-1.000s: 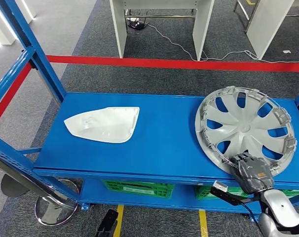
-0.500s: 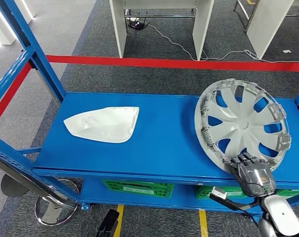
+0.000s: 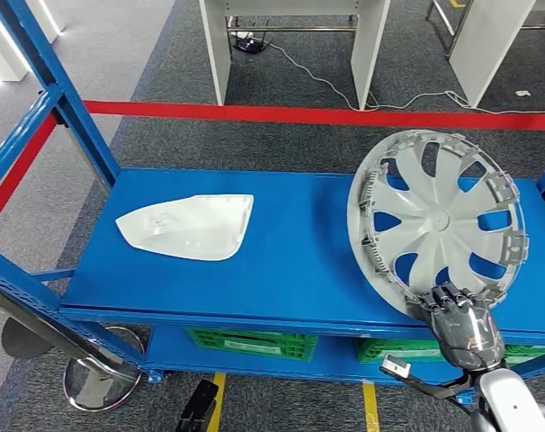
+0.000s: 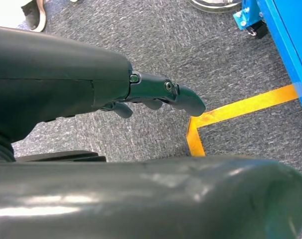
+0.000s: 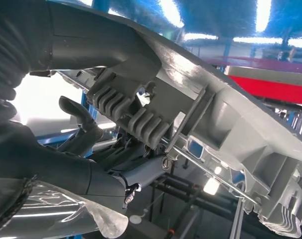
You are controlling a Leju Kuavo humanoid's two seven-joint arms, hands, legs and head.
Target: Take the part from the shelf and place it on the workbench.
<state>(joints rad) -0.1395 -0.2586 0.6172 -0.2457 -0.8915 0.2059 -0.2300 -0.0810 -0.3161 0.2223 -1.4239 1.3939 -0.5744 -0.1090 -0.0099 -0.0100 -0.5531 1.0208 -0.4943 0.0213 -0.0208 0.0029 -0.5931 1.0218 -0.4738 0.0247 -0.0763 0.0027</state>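
Note:
A grey wheel cover (image 3: 436, 220) with several spokes is tilted up off the blue shelf (image 3: 297, 247) at the right end, its far rim raised. My right hand (image 3: 461, 324) grips its near rim at the shelf's front edge. In the right wrist view the cover's ribbed inner rim (image 5: 202, 114) lies across my right hand (image 5: 85, 149), whose fingers lie over its top side. A white flat panel (image 3: 188, 227) lies on the left half of the shelf. My left hand (image 4: 149, 94) hangs over the carpet and holds nothing, fingers loosely curled.
Blue shelf uprights (image 3: 66, 108) rise at the left. Green crates (image 3: 249, 344) sit on the lower shelf. A red floor line (image 3: 310, 115) runs behind the shelf, with white table legs (image 3: 368, 45) beyond. Yellow floor tape (image 4: 232, 112) lies near the shelf's foot.
My right hand has lifted the wheel cover's far edge, so the cover tilts more steeply and stands higher off the shelf. The white panel has not moved.

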